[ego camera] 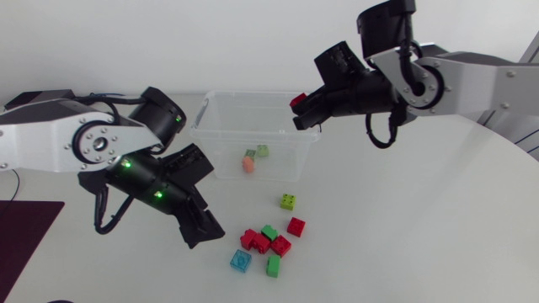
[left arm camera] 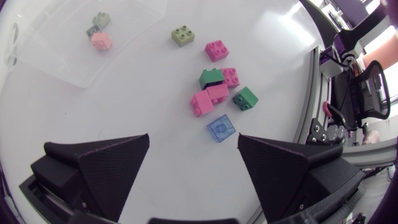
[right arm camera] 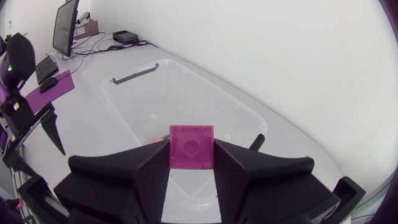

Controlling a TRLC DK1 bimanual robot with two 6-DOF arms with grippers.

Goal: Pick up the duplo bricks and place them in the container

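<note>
Your right end effector [right arm camera: 191, 150] is clamped on a red brick [right arm camera: 191, 146], one finger on each flat side, studs facing the camera. These bricks look like hard, light plastic with smooth walls: stiff enough to squeeze firmly, but likely to slip if you catch a corner, so grip across two opposite flat faces. The right arm [ego camera: 472, 80] reaches in level, holding the brick above the rim of the clear container [ego camera: 286, 160], where a few bricks [ego camera: 250, 164] already lie. Your left end effector [left arm camera: 194, 140] hangs open, angled down at the table [ego camera: 404, 219], with a blue brick [left arm camera: 221, 129] just ahead of its fingers. The loose bricks [ego camera: 268, 240] sit clustered beside it.
</note>
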